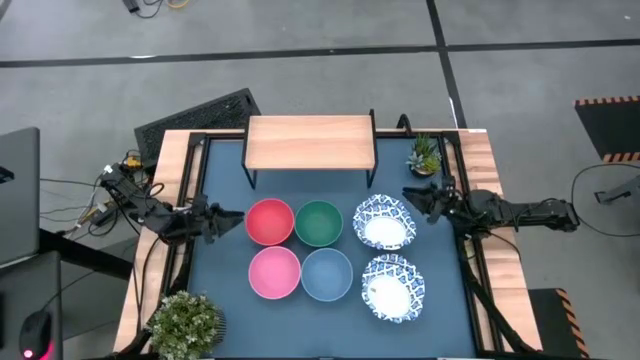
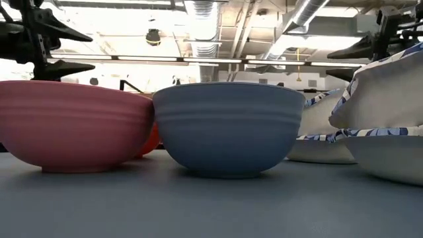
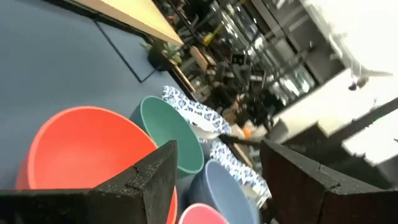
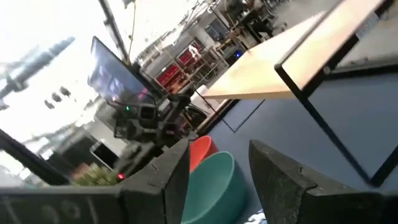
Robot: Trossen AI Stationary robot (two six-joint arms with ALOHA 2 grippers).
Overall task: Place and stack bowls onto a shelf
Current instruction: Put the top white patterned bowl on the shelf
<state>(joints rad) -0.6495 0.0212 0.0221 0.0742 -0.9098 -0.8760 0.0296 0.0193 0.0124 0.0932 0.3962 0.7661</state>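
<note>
Okay, my left gripper (image 1: 232, 221) open, empty, red bowl (image 1: 269, 221) right ahead. Right gripper (image 1: 411, 198) open, empty, beside patterned bowl (image 1: 384, 223). Shelf (image 1: 310, 143) bare. I might bump red bowl into green bowl (image 1: 319, 222).

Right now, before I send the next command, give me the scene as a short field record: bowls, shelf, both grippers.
shelf: wooden-topped shelf at the table's far side, nothing on it
plain bowls: red bowl, green bowl, pink bowl, light blue bowl, in a two-by-two block on the mat
patterned bowls: two white bowls, to the right of the block
left gripper: open, beside the red bowl, empty
right gripper: open, by the farther white bowl, empty
stacked: none yet
</note>
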